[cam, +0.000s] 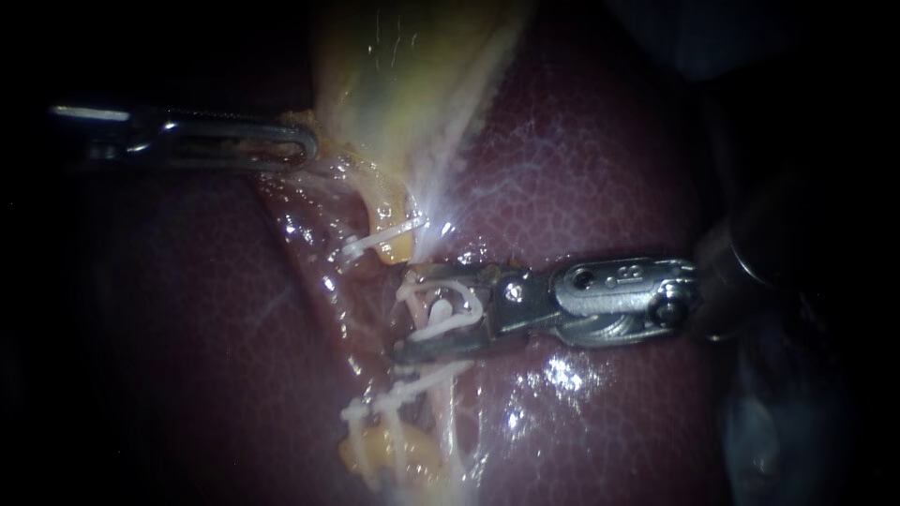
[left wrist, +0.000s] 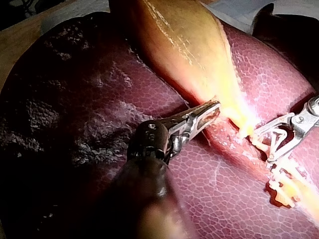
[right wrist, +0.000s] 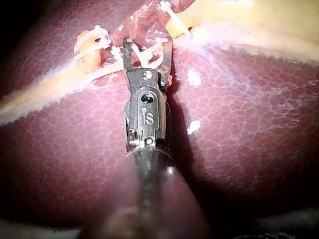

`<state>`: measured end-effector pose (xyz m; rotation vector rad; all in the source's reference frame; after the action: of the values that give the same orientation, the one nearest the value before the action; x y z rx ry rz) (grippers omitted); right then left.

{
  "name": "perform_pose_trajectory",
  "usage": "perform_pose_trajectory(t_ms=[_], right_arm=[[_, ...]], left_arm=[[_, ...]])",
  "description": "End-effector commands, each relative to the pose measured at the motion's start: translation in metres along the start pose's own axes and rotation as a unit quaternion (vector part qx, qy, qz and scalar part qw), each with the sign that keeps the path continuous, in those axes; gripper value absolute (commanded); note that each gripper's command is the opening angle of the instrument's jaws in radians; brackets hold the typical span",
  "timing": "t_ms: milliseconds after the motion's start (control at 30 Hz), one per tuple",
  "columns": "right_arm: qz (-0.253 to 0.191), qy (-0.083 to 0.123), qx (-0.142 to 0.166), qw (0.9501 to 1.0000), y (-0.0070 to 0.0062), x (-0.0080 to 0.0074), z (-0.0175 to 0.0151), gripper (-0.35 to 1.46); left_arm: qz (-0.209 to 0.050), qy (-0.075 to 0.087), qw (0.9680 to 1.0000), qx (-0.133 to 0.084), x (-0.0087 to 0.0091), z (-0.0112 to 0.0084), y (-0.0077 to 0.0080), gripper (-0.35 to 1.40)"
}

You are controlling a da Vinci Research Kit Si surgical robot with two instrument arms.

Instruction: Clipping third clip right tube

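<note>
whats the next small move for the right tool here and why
Probably keep the right tool open and back it off to the right to line the clip up. Its jaws hold an open clip that seems to lie over the tube, not yet around it, between the upper clip and lower clip, while the left tool holds the gallbladder.

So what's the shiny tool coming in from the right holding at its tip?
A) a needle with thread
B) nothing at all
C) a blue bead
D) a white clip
D: a white clip sits held in the forked tip of the right instrument, touching both sides of the fork.
</note>
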<state>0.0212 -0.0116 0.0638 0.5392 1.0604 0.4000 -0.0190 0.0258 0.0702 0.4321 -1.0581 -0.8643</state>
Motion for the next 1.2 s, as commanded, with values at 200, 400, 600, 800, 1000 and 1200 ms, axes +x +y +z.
perform_pose_trajectory(t_ms=[200,400,600,800,1000,1200], right_arm=[[0.003,0.001,0.004,1.0000,-0.0007,0.0014,-0.0011,0.49],[0.034,0.002,0.012,0.9994,-0.0019,0.0040,-0.0040,0.49],[0.063,0.000,0.022,0.9978,-0.0022,0.0055,-0.0074,0.48],[0.084,0.001,0.024,0.9962,-0.0015,0.0051,-0.0090,0.47],[0.108,0.003,0.025,0.9938,-0.0004,0.0040,-0.0091,0.47],[0.142,0.001,0.035,0.9892,0.0014,0.0015,-0.0077,0.47]], left_arm=[[0.000,0.000,1.0000,0.000,0.0000,-0.0001,0.0000,-0.35],[0.000,0.000,1.0000,0.000,0.0001,-0.0001,0.0001,-0.35],[0.000,0.000,1.0000,0.001,0.0001,-0.0001,0.0001,-0.35],[0.000,0.000,1.0000,0.001,0.0001,-0.0001,0.0001,-0.35],[0.000,0.000,1.0000,0.001,0.0001,-0.0001,0.0001,-0.35],[0.000,0.000,1.0000,0.001,0.0001,-0.0001,0.0001,-0.35]])
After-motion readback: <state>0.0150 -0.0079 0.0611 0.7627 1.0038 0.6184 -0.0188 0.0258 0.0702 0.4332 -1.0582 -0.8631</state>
